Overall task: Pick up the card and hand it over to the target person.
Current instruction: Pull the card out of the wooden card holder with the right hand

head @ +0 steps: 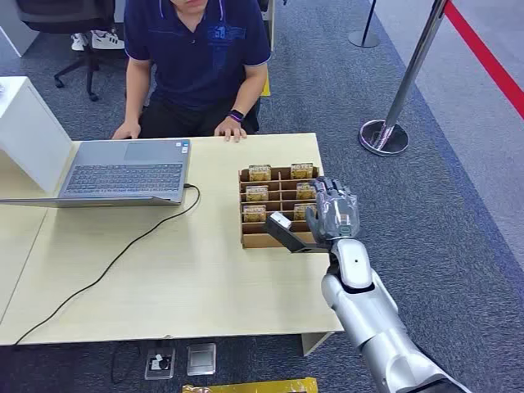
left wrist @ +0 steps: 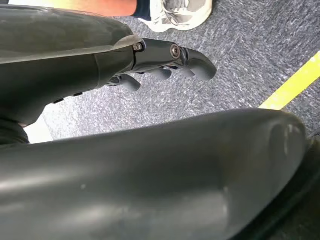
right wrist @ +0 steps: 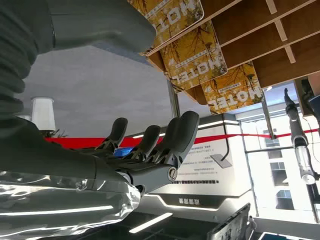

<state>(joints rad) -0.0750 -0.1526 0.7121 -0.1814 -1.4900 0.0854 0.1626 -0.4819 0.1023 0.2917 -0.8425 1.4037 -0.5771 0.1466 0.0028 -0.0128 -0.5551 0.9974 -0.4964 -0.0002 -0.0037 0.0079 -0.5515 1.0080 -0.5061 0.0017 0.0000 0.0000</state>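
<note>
Right arm (head: 371, 319) comes up from the near right, and the right hand (head: 333, 211) hovers over the near right corner of the card rack (head: 247, 239), fingers (right wrist: 181, 132) apart and gently curled, holding nothing. Six yellow cards (head: 257, 193) marked HOTEL stand in the rack's slots on the right of the table (head: 185, 270); nearest the hand is the right column's near card (head: 300, 212). Judged thin, light, stiff and glossy, a card should slip under a loose pinch. Best hold: its exposed top edge, thumb against a finger, drawn straight up clear of the dividers. Left hand (left wrist: 166, 62) hangs over carpet, fingers loosely curled, empty. Person (head: 197, 49) sits at the far side, hands on the table edge.
</note>
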